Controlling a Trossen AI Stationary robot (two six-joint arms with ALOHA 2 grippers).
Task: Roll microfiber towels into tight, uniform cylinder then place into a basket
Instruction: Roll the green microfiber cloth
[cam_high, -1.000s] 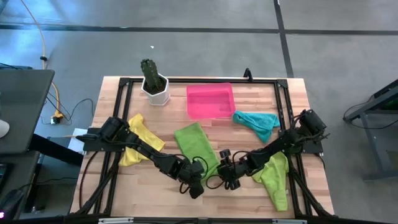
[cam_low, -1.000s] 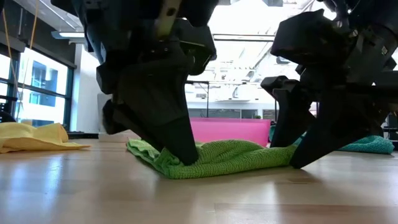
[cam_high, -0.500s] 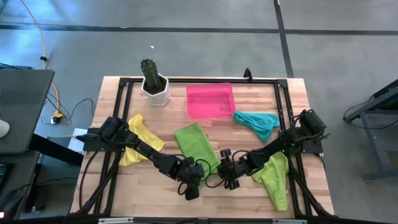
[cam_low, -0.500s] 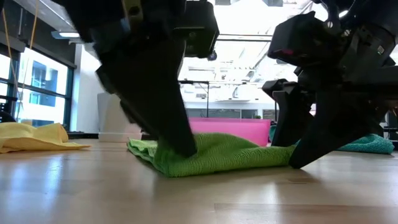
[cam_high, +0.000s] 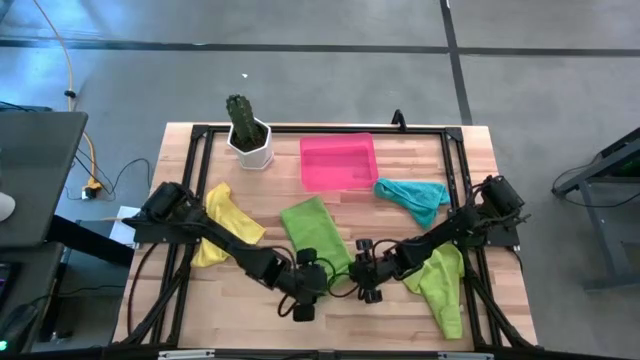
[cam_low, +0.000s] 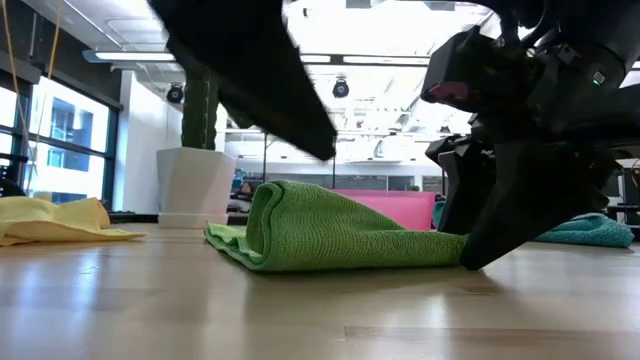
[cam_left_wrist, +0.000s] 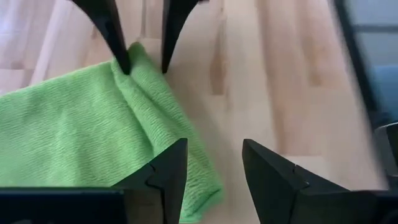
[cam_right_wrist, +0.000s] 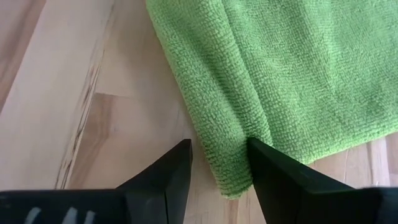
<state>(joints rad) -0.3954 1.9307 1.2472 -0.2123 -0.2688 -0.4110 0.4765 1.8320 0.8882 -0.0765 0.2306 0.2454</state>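
The job is barely begun: the pink basket (cam_high: 338, 160) at the twelve o'clock side of the table (cam_high: 250, 300) holds nothing, and none of the four towels is yet a finished roll. The yellow towel (cam_high: 224, 232) lies crumpled toward nine o'clock, the teal towel (cam_high: 412, 196) sits bunched just beside the basket's corner toward two o'clock, and a second green towel (cam_high: 444, 286) sprawls loose toward four o'clock under the right arm. The green towel (cam_low: 330, 238) in the middle is the one in hand; its near edge is folded over into a soft, fat hump one turn deep, loose rather than tight, with the rest lying flat behind it toward the basket. The right gripper (cam_right_wrist: 219, 163) sits at the six o'clock edge of that towel, fingers part open and straddling the rolled edge at its corner, the fold lying loose between them. The left gripper (cam_left_wrist: 214, 163) is just beside the towel's other corner, lifted clear of the cloth, fingers apart and holding nothing. What is left, I judge, is nearly everything: tighten and finish this roll, put it in the basket, then do the other three.
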